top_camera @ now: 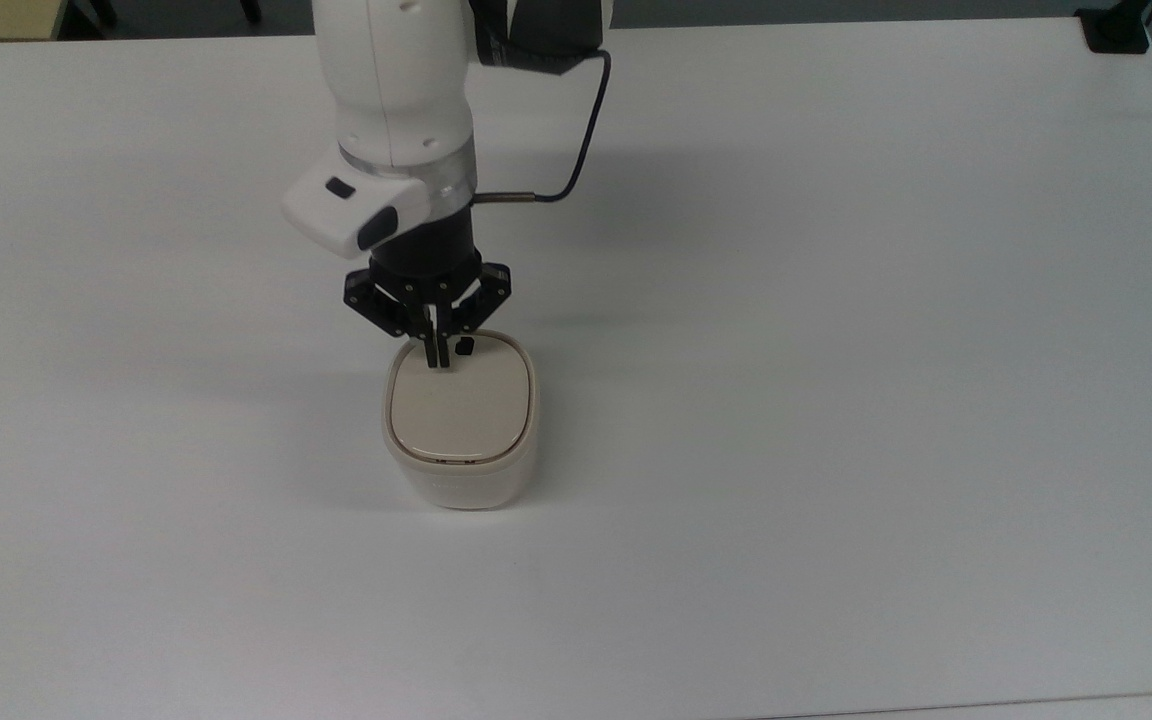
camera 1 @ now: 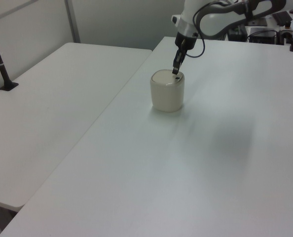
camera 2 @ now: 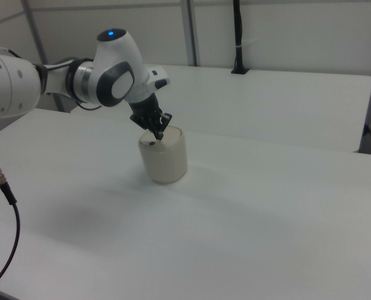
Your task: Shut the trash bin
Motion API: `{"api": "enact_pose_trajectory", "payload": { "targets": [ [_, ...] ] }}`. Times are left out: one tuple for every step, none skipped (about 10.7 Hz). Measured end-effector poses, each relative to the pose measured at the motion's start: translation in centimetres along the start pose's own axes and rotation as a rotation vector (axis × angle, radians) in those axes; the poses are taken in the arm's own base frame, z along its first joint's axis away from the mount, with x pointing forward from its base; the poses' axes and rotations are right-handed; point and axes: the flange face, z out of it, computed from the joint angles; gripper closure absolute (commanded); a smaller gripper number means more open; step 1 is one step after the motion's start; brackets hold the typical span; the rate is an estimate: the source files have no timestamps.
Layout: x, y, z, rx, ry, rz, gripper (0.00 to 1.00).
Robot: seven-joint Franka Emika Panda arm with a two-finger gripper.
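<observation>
1. While the white bench carries nothing near the bin, the arm reaches down from the top view's upper edge toward the middle of the surface.
2. The trash bin stands upright near the bench's centre in the top view, cream-walled, with its beige lid lying flat inside the rim.
3. With the lid down, the bin's inside is hidden, so what it holds cannot be told.
4. The claw hangs over the lid's far edge in the top view, its two fingers drawn close together and grasping nothing; whether the tips touch the lid cannot be told.
5. A small black mark sits on the lid just beside the fingertips.
6. Judged from this, the closing looks done or nearly so. The risk is that the lid has not latched and springs back up once pressure goes, or that a sideways drag on withdrawal tips or slides the light bin.
</observation>
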Motion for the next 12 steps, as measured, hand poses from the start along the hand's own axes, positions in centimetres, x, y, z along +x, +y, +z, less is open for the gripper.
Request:
{"api": "enact_pose_trajectory", "payload": {
  "targets": [
    [-0.3,0.9,-1.7,0.003,-0.012,0.017,0.47],
    [-1.0,2.3,-4.4,0.011,-0.041,0.039,0.34],
    [-2.0,3.5,-7.0,0.022,-0.077,0.059,0.26],
    [-3.1,4.4,-9.1,0.034,-0.117,0.075,0.11],
    [-4.4,5.3,-11.3,0.047,-0.155,0.091,0.0],
    [-5.9,6.1,-13.4,0.054,-0.191,0.103,0.0],
    [-7.4,6.7,-15.1,0.046,-0.232,0.105,0.0],
    [-8.6,6.9,-16.3,0.037,-0.268,0.103,0.0],
    [-9.4,6.9,-17.3,0.028,-0.288,0.098,0.0],
    [-9.9,7.0,-18.0,0.023,-0.299,0.097,0.0],
    [-10.2,7.3,-18.5,0.019,-0.299,0.102,0.0],
    [-10.4,7.8,-18.8,0.018,-0.295,0.106,0.0]
  ]
}}
